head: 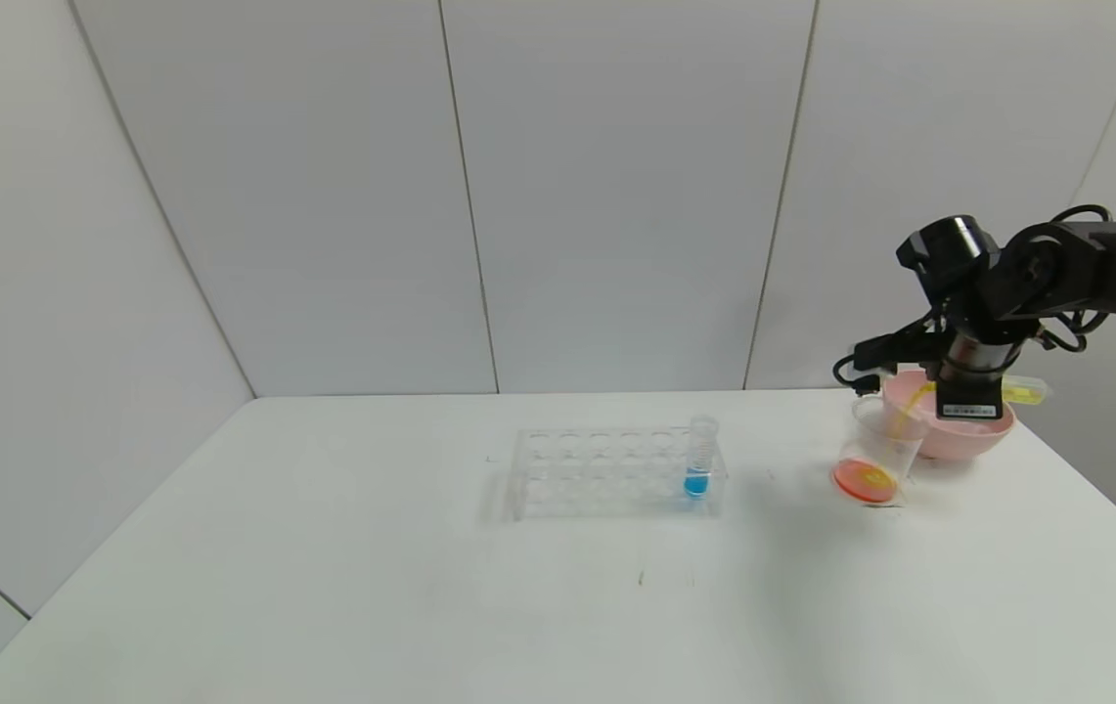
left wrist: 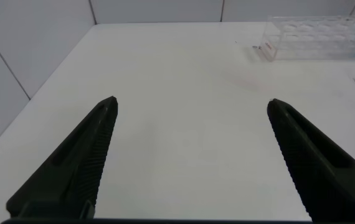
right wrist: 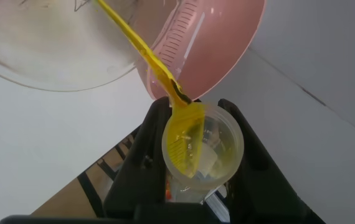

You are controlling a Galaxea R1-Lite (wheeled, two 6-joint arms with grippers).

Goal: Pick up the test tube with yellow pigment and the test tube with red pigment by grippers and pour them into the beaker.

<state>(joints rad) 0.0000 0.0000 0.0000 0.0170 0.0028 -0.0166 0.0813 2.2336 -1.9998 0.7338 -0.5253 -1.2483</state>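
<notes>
White table (head: pixel 421 606); the beaker (head: pixel 878 452) serves as landmark, standing near the table's right far corner. Pink bowl (head: pixel 983 437) sits touching or just behind the beaker on its right. Clear rack (head: pixel 606 474) lies well to the beaker's left, holding one blue tube (head: pixel 699 460) at its nearer end. Right claw (head: pixel 968 401) hangs above and just right of the beaker, over the bowl's rim, pinching the yellow tube (head: pixel 1022 393). Tube's long axis lies near horizontal, mouth toward the beaker; a yellow stream (right wrist: pixel 137 43) runs down into the orange-red pool (head: pixel 866 479) already there. Judgement: the pour depends on the mouth staying over the beaker rim, not the bowl. Left claw (left wrist: pixel 190 155) is spread, empty, far left of the beaker.
</notes>
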